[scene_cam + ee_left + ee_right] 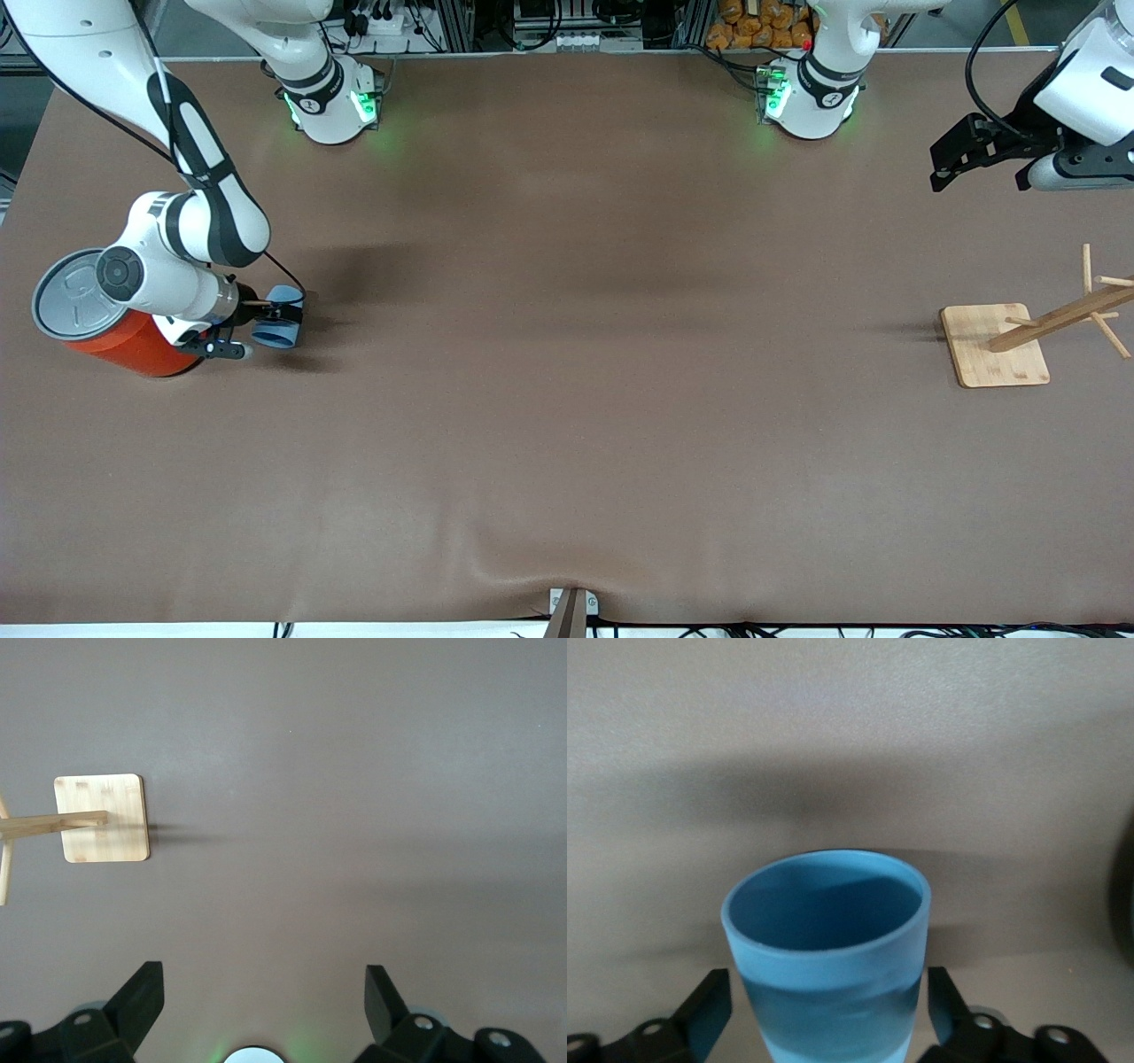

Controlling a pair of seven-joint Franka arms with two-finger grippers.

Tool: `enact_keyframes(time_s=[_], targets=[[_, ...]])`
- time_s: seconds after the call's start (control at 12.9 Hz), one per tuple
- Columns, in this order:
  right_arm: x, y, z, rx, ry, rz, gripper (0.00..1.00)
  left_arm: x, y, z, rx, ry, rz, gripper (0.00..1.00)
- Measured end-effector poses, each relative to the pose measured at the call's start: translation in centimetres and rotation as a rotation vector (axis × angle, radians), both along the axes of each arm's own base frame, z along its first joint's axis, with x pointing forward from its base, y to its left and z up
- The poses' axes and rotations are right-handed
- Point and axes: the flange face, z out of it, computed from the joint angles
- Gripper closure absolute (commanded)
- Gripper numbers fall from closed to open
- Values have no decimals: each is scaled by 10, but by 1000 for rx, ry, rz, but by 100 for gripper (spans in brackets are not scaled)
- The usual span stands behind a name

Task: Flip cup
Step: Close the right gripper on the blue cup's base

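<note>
The small light blue cup (276,335) is at the right arm's end of the table, next to the orange can. It is tipped over, its darker blue mouth toward the front camera. My right gripper (264,324) reaches almost straight down, low over the table, with the cup between its fingers. In the right wrist view the cup (828,930) fills the space between the fingers (709,1010), with a thin gap on each side; the gripper (830,994) is open. My left gripper (943,170) waits open and empty, high over the left arm's end of the table; it also shows in the left wrist view (264,981).
A large orange can (133,347) with a grey lid (66,297) stands right beside the right wrist. A wooden peg rack on a square bamboo base (983,356) stands at the left arm's end; it also shows in the left wrist view (102,819).
</note>
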Motion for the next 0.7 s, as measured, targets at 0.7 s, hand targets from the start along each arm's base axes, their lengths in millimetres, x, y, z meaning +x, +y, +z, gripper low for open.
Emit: enact_keyframes(time_s=[0.7], targets=[[69, 64, 98, 55, 50, 243, 87, 0, 1, -4, 2, 15, 1, 0]])
